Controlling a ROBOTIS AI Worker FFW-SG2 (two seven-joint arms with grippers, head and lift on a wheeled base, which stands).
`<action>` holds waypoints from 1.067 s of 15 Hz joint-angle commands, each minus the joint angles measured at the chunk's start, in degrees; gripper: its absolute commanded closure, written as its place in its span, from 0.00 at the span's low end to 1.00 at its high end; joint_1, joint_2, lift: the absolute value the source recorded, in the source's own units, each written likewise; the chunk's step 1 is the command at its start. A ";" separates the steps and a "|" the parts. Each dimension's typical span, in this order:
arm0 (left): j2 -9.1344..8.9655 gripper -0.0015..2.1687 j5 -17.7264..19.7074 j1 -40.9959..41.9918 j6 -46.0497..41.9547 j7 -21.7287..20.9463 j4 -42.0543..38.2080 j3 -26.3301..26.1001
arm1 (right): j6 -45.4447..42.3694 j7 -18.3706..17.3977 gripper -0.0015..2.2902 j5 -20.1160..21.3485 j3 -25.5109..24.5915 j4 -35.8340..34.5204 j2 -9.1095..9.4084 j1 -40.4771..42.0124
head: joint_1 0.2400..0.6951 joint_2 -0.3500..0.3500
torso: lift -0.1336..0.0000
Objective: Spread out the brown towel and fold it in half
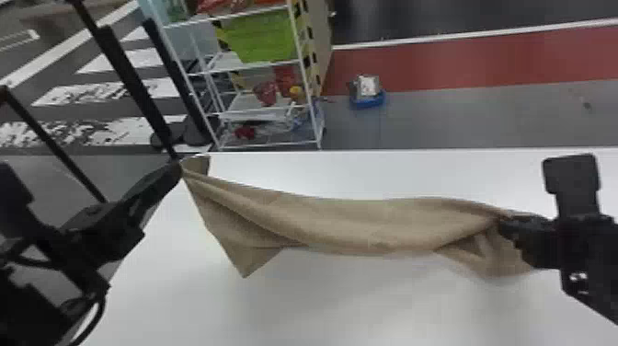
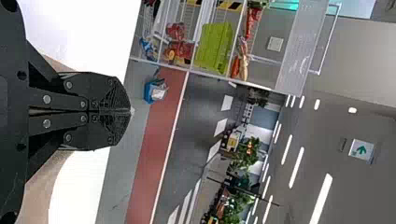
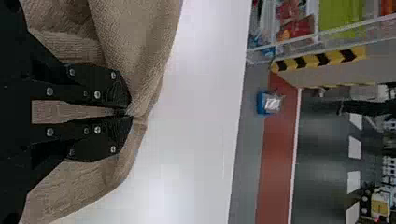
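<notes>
Between the two arms the brown towel [image 1: 349,225] is stretched sideways above the white table, its middle sagging and a pointed corner hanging at the left. My left gripper [image 1: 178,169] is shut on its upper left end; in the left wrist view the fingers of the left gripper [image 2: 130,111] are pressed together, with only a little towel [image 2: 42,186] showing beside the gripper. My right gripper [image 1: 506,222] holds the right end, where cloth bunches and droops beneath. In the right wrist view, the right gripper [image 3: 128,114] pinches the towel [image 3: 140,51] at its fingertips.
The white table [image 1: 322,299] lies under the towel, its far edge just beyond the left gripper. Past that edge stand a white wire shelf [image 1: 257,108] with a green bin [image 1: 264,37] and a small blue container [image 1: 368,97] on the floor.
</notes>
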 commanded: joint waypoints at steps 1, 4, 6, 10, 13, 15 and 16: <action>-0.15 0.74 0.00 0.23 0.00 0.01 -0.17 0.00 | 5.43 -1.73 0.00 7.13 2.54 0.11 0.00 0.09 | 1.00 0.87 | 0.07; -0.15 0.74 0.00 0.32 0.00 0.01 -0.08 0.00 | 0.51 -1.65 0.04 9.60 2.36 -9.38 -2.55 6.50 | 1.00 0.83 | 0.07; -0.15 0.74 0.00 0.32 0.00 0.01 -0.17 -0.18 | -1.95 -1.65 0.04 11.71 3.42 -14.92 -3.95 10.02 | 1.00 0.82 | 0.07; -0.15 0.74 0.00 0.32 0.18 0.27 -0.52 -0.09 | 4.90 5.30 0.04 13.99 4.12 -23.97 -5.18 14.41 | 1.00 0.84 | 0.07; -0.15 0.74 0.00 0.32 0.18 0.09 -0.70 -0.09 | 16.68 8.99 0.06 22.96 9.22 -24.68 -5.36 13.01 | 1.00 0.89 | 0.07; -0.15 0.74 0.00 0.32 0.18 0.09 -0.70 -0.09 | 17.03 14.70 0.09 21.55 8.78 -24.33 -5.45 12.83 | 1.00 0.89 | 0.07; -0.15 0.74 0.00 0.32 0.18 0.09 -0.70 -0.09 | 17.03 15.58 0.10 21.55 9.13 -23.89 -5.36 12.65 | 1.00 0.90 | 0.07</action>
